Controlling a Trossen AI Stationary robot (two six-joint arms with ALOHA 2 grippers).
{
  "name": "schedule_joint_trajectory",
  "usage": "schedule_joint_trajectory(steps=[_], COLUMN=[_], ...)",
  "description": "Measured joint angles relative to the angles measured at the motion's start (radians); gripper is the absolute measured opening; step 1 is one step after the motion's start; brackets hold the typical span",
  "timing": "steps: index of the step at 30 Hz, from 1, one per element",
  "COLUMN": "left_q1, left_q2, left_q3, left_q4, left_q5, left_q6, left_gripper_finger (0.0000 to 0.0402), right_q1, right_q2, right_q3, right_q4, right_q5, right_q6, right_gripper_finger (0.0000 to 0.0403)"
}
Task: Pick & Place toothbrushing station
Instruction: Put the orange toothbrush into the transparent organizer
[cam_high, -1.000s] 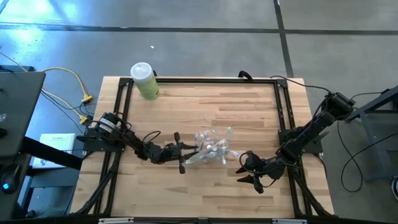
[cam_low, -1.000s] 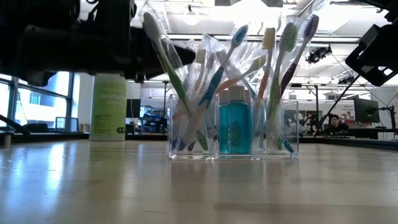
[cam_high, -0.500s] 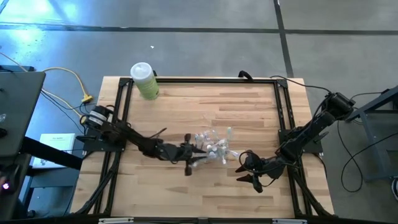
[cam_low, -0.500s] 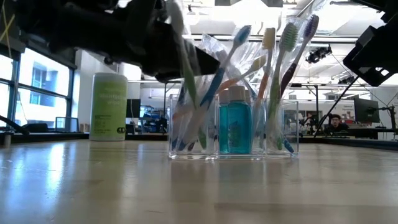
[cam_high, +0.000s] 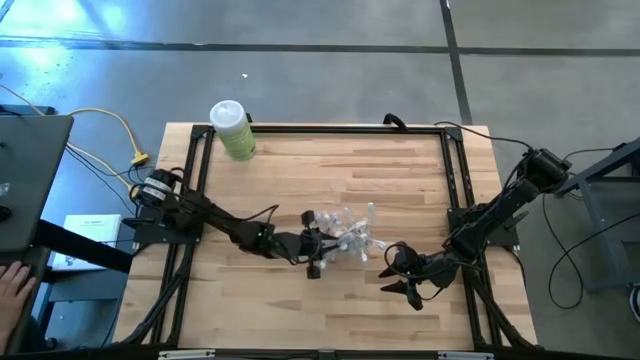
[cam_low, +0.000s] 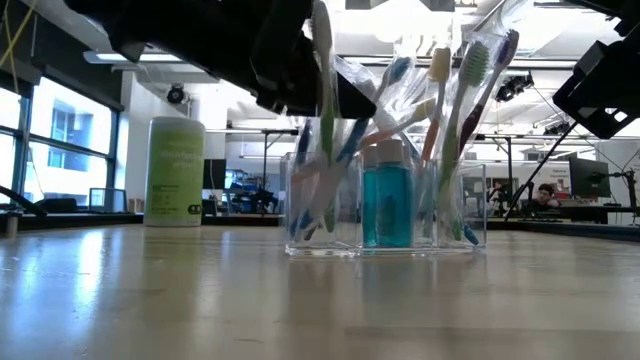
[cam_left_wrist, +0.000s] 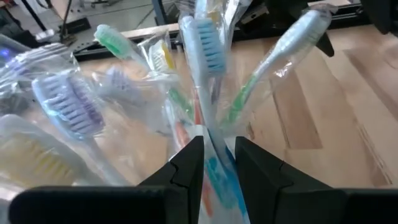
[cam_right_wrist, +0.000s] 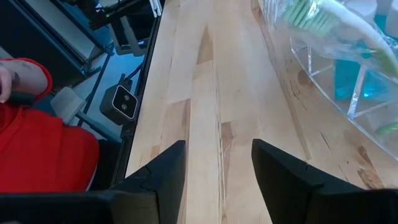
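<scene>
A clear organizer (cam_low: 440, 215) (cam_high: 352, 240) stands mid-table, holding several wrapped toothbrushes and a small blue bottle (cam_low: 386, 205). My left gripper (cam_left_wrist: 217, 148) (cam_high: 314, 250) is at the organizer's left end, part open around a wrapped toothbrush (cam_low: 322, 100) with blue-and-white bristles (cam_left_wrist: 208, 50). My right gripper (cam_high: 405, 285) (cam_right_wrist: 217, 155) hovers open over bare wood to the right of the organizer, with nothing between its fingers. My left gripper has the wrapped toothbrush's handle (cam_left_wrist: 214, 138) between its two fingers, below the bristle head. The fingers come nearly level from the table's left and lie across the handle. The brush leans to the right, head up, its lower end down in the organizer's left compartment (cam_low: 318, 215).
A green canister (cam_high: 232, 128) (cam_low: 174, 170) stands at the table's far left corner. Black frame rails (cam_high: 195, 170) run along the table's edges. A person in red (cam_right_wrist: 37, 143) is beside the table, and a hand (cam_high: 10, 282) shows at the left.
My left gripper has gone toward the table's right edge, onto the organizer's left end, still part open, around the toothbrush. The brush still slants from the left compartment. The organizer has slid a little to the right.
</scene>
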Motion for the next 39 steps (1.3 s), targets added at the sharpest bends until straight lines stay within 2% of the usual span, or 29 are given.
schedule_joint_trajectory(steps=[4,10,17,24,29,33,39], left_q1=[-0.010,-0.011,-0.058,-0.111,-0.114,-0.099,-0.033], left_q2=[0.000,0.001,-0.001,-0.003,-0.003,-0.004,-0.004], left_q3=[0.000,0.000,0.000,0.000,0.000,0.000,0.000], left_q4=[-0.002,-0.065,-0.078,-0.085,-0.084,-0.082,-0.083], left_q5=[-0.005,0.000,-0.025,-0.231,-0.294,-0.283,-0.094], left_q6=[0.006,-0.071,-0.041,0.065,0.066,0.041,-0.049], left_gripper_finger=[0.0086,0.0086,0.0086,0.0086,0.0086,0.0086,0.0086], right_q1=[0.000,0.000,0.000,0.000,0.000,0.000,0.000], right_q2=[0.000,0.000,0.000,0.000,0.000,0.000,0.000], right_q3=[0.000,0.000,0.000,0.000,0.000,0.000,0.000], right_q4=[0.000,0.000,0.000,0.000,0.000,0.000,-0.001], right_q5=[0.000,0.000,0.000,0.000,0.000,0.000,0.000], right_q6=[0.000,0.000,0.000,0.000,0.000,0.000,0.000], right_gripper_finger=[0.0175,0.0175,0.0175,0.0175,0.0175,0.0175,0.0175])
